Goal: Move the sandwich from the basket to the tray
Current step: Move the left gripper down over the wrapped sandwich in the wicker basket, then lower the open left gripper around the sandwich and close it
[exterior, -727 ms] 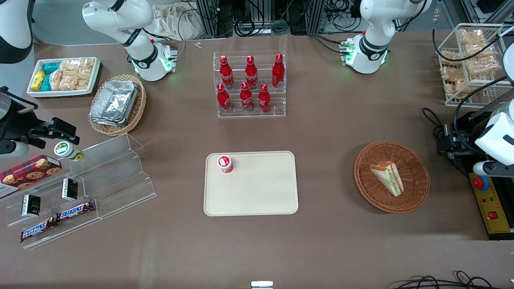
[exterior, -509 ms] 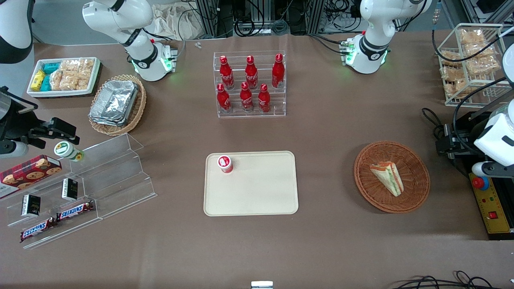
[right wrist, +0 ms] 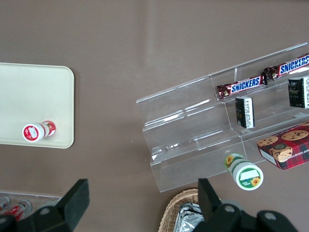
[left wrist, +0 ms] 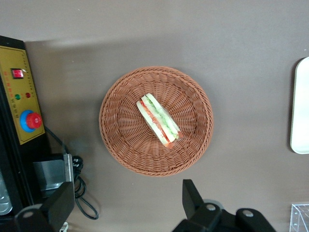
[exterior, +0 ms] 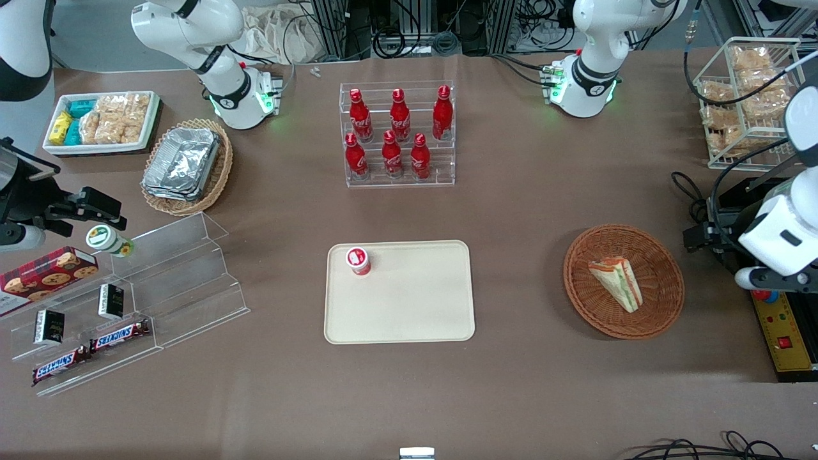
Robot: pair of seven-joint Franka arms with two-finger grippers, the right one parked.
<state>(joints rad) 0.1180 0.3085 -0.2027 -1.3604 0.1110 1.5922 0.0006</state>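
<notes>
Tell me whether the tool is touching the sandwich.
Apart. The left wrist view shows the open tool off the basket's rim, bare table between its fingers and the sandwich.

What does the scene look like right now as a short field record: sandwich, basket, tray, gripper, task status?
sandwich: triangular wedge lying in the basket, untouched
basket: round reddish-brown wicker, toward the working arm's end of the table
tray: cream rectangular, holds only a small red cup with a white lid near one corner
gripper: left gripper open, high above the table beside the basket, holding nothing
task status: pick not yet done
</notes>
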